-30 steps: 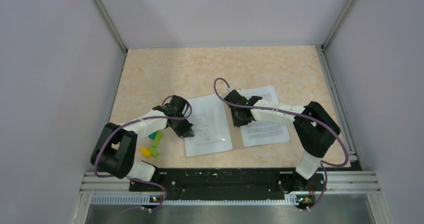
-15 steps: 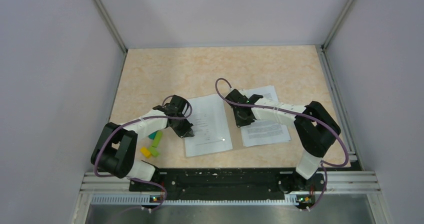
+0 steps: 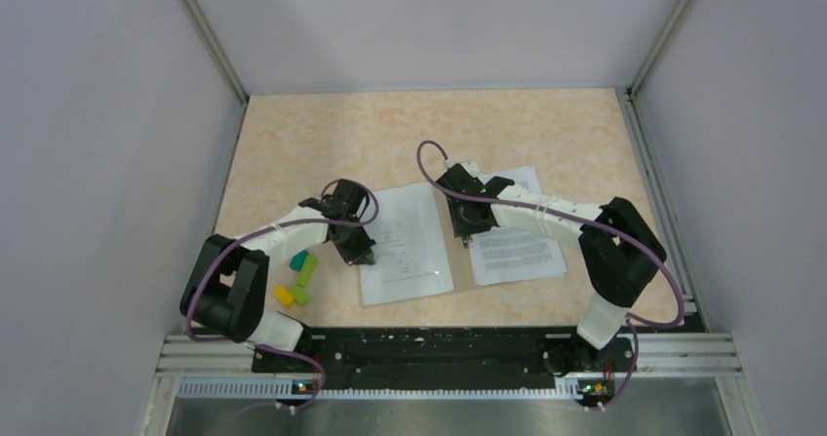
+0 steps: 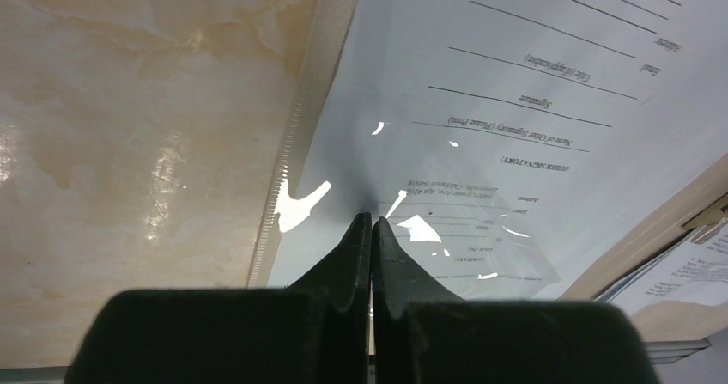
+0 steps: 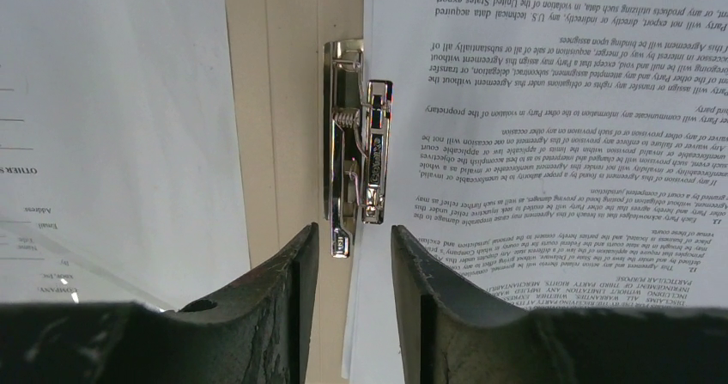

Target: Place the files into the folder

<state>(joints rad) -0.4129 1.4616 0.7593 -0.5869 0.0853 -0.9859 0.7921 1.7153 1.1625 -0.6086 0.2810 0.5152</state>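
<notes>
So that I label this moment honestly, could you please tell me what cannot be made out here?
- Left gripper: left wrist view, its shut tips cover the contact, so pinching or pressing the left sheet is unclear.
- Folder: top view, the sheets cover all but its spine strip.
- Metal clip: right wrist view, latched or released is unclear; top view, the right gripper hides part of it.
- Coloured blocks: top view, too small to count.

The files (image 5: pixel 558 143) cover most of the folder (image 5: pixel 275 100), leaving only its spine strip showing; the left arm (image 3: pixel 293 233) perhaps hides part of the teal block (image 3: pixel 298 259).
</notes>
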